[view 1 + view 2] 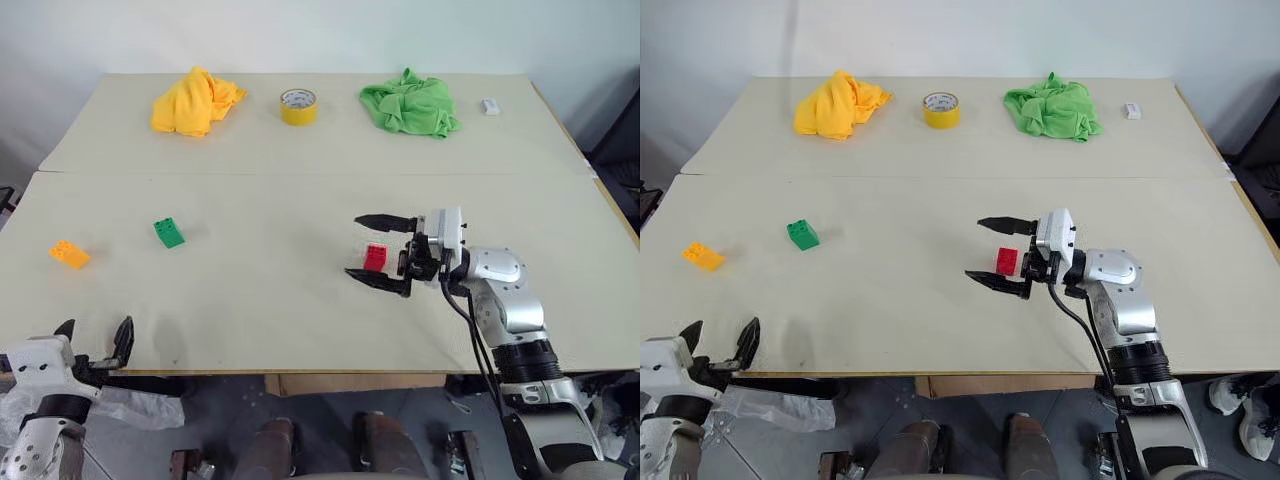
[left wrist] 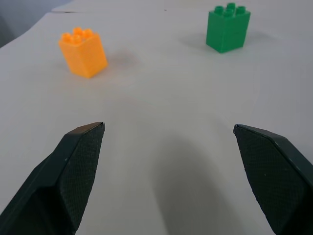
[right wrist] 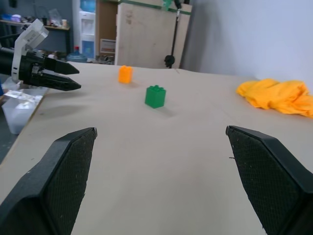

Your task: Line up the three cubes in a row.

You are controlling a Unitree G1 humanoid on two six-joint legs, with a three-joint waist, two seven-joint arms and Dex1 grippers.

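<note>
My right gripper stands wide above the red cube, released; next I fetch the green cube, at nine o'clock.

The red cube, the green cube and the orange-yellow cube are smooth, slightly glossy plastic with studs on top. The table has a matt, pale, smooth board surface. The yellow cloth at 11 o'clock and the green cloth at 1 o'clock are soft, wrinkled fabric. The finger pads show a fine rough black texture.
</note>
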